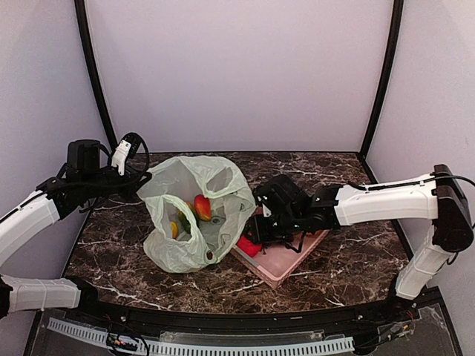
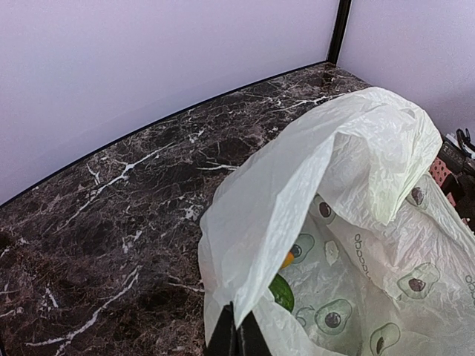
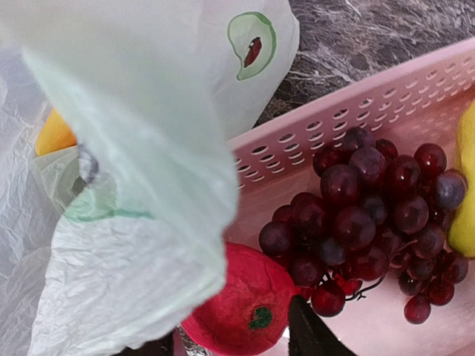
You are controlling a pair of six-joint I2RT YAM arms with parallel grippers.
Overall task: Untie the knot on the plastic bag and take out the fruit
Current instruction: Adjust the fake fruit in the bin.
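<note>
The pale green plastic bag point(image 1: 194, 213) lies in the middle of the table with its mouth wide open; the knot is out of view. Inside it I see fruit: a red-green mango point(image 1: 202, 207), a green piece point(image 2: 282, 291) and a yellow piece point(image 3: 53, 133). My left gripper point(image 2: 237, 337) is shut on the bag's left rim and holds it up. My right gripper point(image 3: 234, 343) hangs low over the pink basket's left corner, its fingers on either side of a red fruit point(image 3: 245, 308). One dark finger point(image 3: 312, 334) lies against the fruit; the bag covers most of the other.
The pink slotted basket point(image 3: 356, 111) stands right of the bag and touches it. It holds dark purple grapes point(image 3: 364, 215) and a yellow fruit point(image 3: 466, 185). A fold of the bag hangs over the basket's left end. Dark marble tabletop point(image 1: 349, 259) surrounds both.
</note>
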